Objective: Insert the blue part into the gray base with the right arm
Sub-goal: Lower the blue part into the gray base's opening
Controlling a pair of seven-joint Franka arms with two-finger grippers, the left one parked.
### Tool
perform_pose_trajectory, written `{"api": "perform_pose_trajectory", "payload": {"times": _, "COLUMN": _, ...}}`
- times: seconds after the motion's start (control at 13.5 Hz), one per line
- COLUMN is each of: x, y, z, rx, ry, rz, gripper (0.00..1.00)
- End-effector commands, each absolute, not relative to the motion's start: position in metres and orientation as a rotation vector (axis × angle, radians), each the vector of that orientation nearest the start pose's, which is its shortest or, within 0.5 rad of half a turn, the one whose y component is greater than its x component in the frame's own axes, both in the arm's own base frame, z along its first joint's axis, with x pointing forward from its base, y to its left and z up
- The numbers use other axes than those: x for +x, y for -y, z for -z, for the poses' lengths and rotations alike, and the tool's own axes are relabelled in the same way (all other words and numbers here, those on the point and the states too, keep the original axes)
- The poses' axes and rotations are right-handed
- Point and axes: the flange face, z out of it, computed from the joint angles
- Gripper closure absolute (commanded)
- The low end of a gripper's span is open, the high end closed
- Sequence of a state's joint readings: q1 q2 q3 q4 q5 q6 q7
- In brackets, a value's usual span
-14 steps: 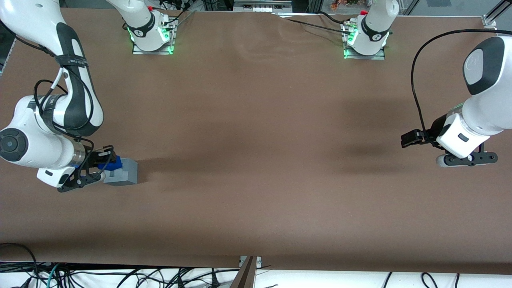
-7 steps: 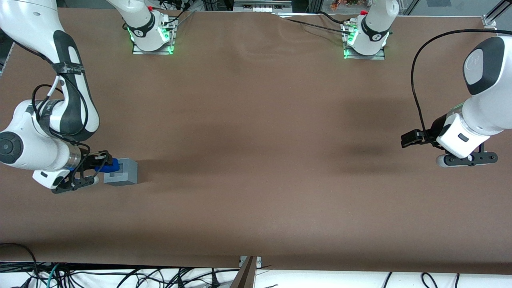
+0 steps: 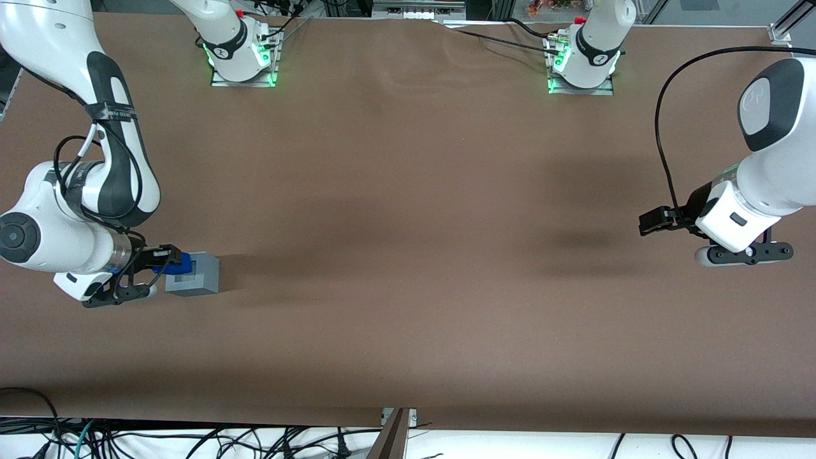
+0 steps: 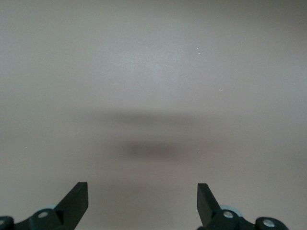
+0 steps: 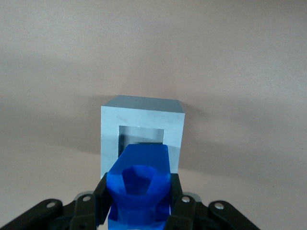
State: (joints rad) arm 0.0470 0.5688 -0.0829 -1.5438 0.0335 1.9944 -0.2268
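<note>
Gripper (image 3: 167, 260): we see it clenched on the blue part (image 5: 139, 184), just beside the gray base (image 3: 195, 273).
Blue part: held between the fingers (image 5: 101, 196), its tip before the base's square recess (image 5: 140, 135).
Gray base: we see it resting on the brown table (image 3: 408, 255), toward the working arm's end.

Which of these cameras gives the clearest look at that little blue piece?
The right wrist view. There the blue part sits low in the middle of the frame, pinched in the hand, just in front of the gray base and its recess. The front view shows only a small blue patch between hand and base. The left wrist view shows none of it.
</note>
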Motion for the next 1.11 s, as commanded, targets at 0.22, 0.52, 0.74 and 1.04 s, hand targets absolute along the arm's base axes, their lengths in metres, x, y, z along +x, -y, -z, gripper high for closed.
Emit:
{"api": "perform_pose_trajectory", "payload": {"times": 0.22, "x": 0.692, "y": 0.009, "z": -0.305, "rx": -3.115, "ry": 0.224, "rz": -0.176, "gripper": 0.66}}
{"api": "perform_pose_trajectory", "payload": {"times": 0.52, "x": 0.696, "y": 0.003, "z": -0.300, "rx": -3.116, "ry": 0.212, "rz": -0.178, "gripper": 0.66}}
{"api": "perform_pose_trajectory", "payload": {"times": 0.74, "x": 0.698, "y": 0.001, "z": -0.297, "rx": -3.116, "ry": 0.215, "rz": -0.176, "gripper": 0.66}}
{"api": "perform_pose_trajectory", "payload": {"times": 1.04, "x": 0.700, "y": 0.001, "z": -0.292, "rx": -3.118, "ry": 0.217, "rz": -0.162, "gripper": 0.66}}
